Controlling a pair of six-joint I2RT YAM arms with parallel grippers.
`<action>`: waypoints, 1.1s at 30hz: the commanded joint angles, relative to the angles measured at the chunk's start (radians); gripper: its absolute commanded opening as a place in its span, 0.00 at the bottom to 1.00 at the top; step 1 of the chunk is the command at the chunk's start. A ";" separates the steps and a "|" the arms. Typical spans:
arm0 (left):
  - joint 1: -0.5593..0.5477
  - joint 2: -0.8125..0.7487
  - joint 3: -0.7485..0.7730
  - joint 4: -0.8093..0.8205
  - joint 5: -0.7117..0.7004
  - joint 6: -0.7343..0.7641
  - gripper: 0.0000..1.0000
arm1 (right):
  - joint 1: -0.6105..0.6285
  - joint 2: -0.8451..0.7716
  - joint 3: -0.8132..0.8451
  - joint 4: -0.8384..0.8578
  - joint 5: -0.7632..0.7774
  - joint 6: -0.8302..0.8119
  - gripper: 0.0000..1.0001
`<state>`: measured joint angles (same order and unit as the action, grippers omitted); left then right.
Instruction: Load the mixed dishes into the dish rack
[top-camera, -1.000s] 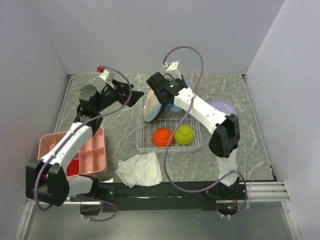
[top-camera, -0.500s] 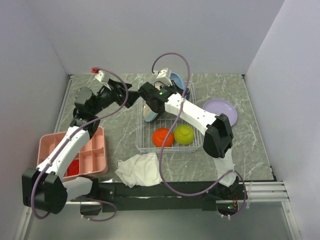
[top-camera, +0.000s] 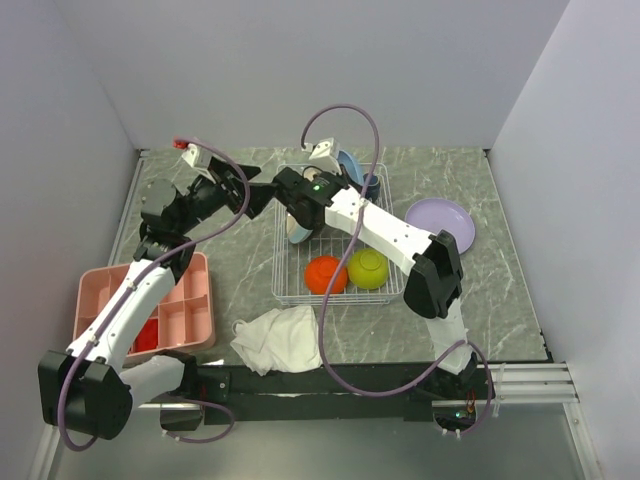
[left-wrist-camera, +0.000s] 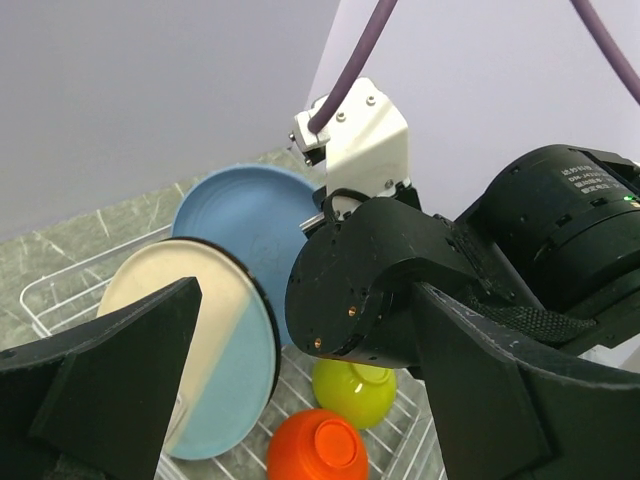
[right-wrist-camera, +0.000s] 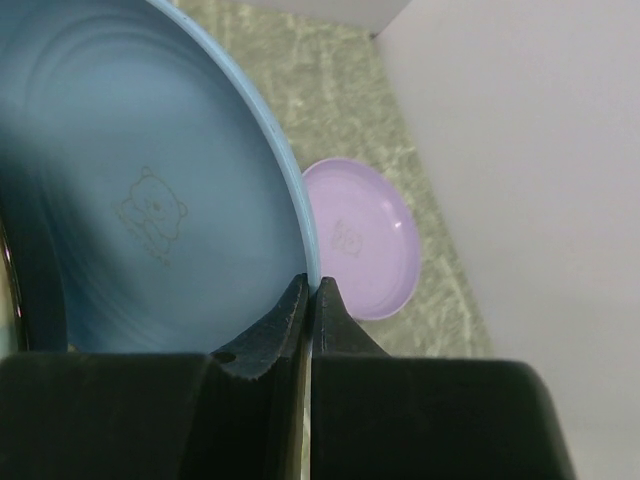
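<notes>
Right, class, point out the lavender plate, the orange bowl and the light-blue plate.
lavender plate (top-camera: 441, 221), top view, middle of its face.
orange bowl (top-camera: 325, 274), top view, its middle.
light-blue plate (left-wrist-camera: 250, 215), left wrist view, bare upper face.

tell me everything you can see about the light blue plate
The light-blue plate is round, smooth and glossy, plastic by its look, with faint concentric rings and a bear outline pressed into its centre. It stands nearly upright at the far end of the dish rack, behind the cream-and-blue plate. The right gripper has its jaws pinched on the rim. Its lower edge is hidden.
</notes>
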<state>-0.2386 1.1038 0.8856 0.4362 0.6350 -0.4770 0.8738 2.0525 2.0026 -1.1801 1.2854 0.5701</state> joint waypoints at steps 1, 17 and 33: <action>-0.007 0.018 0.015 0.030 -0.034 -0.012 0.92 | 0.097 0.008 0.073 -0.049 -0.271 0.140 0.00; -0.007 0.047 0.078 -0.050 -0.031 -0.015 0.91 | 0.133 0.123 0.200 -0.144 -0.339 0.333 0.00; -0.008 0.059 0.108 -0.074 -0.021 -0.034 0.91 | 0.229 0.094 0.177 -0.260 -0.402 0.553 0.00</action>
<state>-0.2226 1.1164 0.9394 0.3672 0.6956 -0.5175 0.8917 2.1197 2.1979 -1.5177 1.1156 0.9623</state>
